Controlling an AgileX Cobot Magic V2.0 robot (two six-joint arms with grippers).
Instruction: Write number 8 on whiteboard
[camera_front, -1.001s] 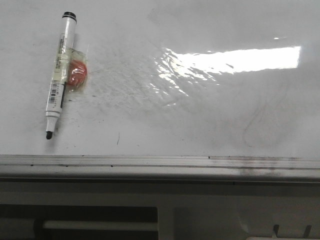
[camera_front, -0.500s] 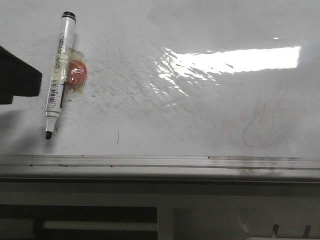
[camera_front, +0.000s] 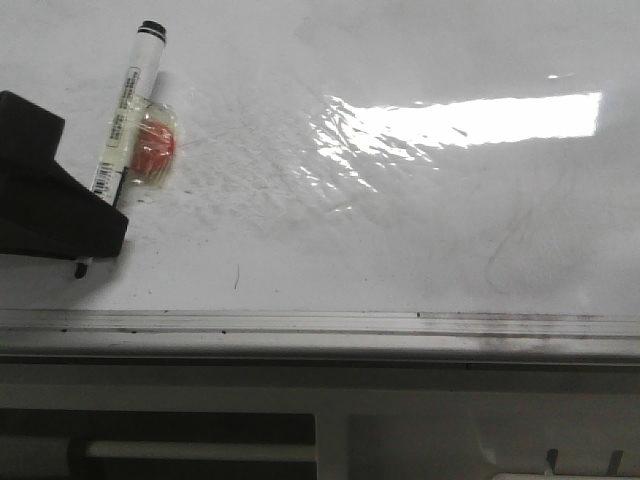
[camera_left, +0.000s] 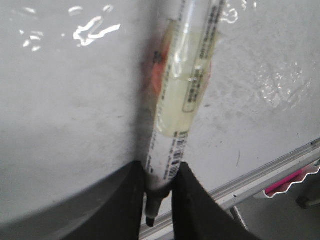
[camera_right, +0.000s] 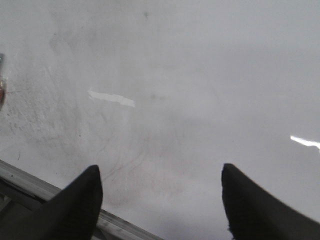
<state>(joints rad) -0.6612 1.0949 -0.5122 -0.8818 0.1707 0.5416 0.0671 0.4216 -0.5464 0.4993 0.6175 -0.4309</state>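
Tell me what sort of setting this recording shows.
Probably a robot test bench or lab. A scuffed whiteboard with a silver rail lies flat as the work surface, glare from a ceiling light on it. The left gripper closes on a marker. Nothing homely is visible.

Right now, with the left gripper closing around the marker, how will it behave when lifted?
The marker looks like a stiff, round plastic barrel, so it probably won't bend but may twist between the fingers. The grip sits near the tip, so the long end could sag. The taped red lump probably stops rolling.
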